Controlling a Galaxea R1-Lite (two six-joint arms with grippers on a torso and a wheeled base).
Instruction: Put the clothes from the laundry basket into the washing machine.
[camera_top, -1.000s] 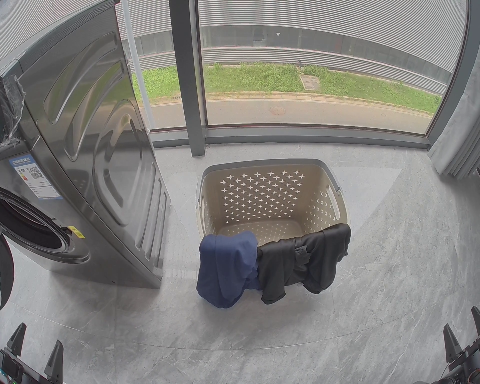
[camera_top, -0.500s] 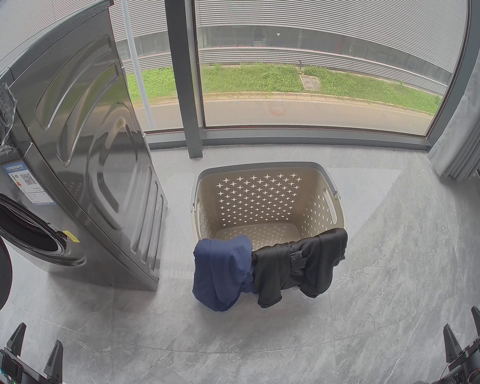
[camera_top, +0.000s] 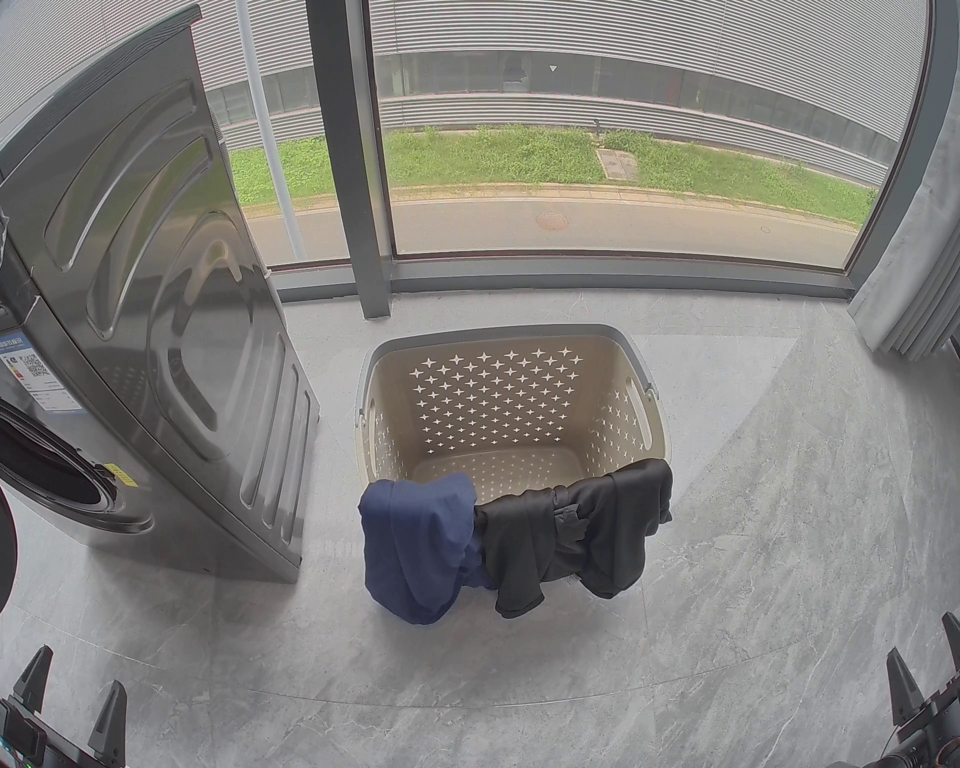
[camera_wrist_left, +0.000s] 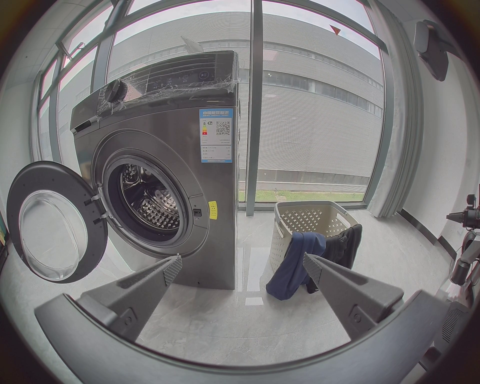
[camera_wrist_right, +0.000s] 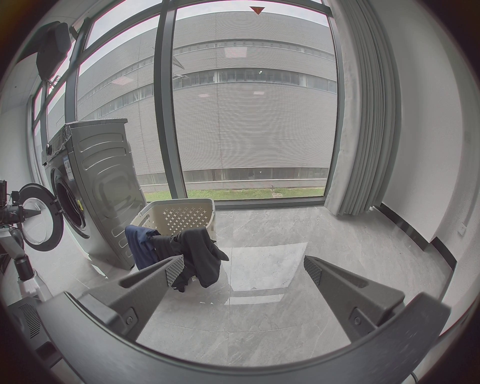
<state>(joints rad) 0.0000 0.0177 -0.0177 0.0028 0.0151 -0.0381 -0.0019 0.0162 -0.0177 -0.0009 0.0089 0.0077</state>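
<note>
Head view: shows beige perforated plastic laundry basket (camera_top: 505, 395) standing on grey marbled floor tiles (camera_top: 760, 560), near a tall glass window (camera_top: 620, 150). Shows navy blue garment (camera_top: 415, 545) and black garment (camera_top: 575, 535) draped side by side over the basket's near rim, touching each other, blue one on the machine side, both hanging down the outside wall. Puts grey metal front-loading washing machine (camera_top: 150, 300) near the basket on the robot's left, not touching it. Catches left gripper (camera_top: 72, 690) at the lower left edge, fingers spread, gripping nothing, well apart from the clothes. Catches right gripper (camera_top: 925, 665) at the lower right edge, fingers likewise released, nothing between them.

Left wrist view: looks between the left gripper's two spread fingers toward the washing machine front. Shows round glass-windowed door (camera_wrist_left: 52, 225) swung wide open and the shiny metal drum (camera_wrist_left: 147, 202) exposed. Places the basket on the floor past the machine's side, both garments over the rim facing the camera.

Right wrist view: looks between the right gripper's parted fingers across the floor tiles. Places the basket with both garments ahead, washing machine to the left of it with door open. Shows grey pleated curtain (camera_wrist_right: 362, 125) hanging beside the window.
</note>
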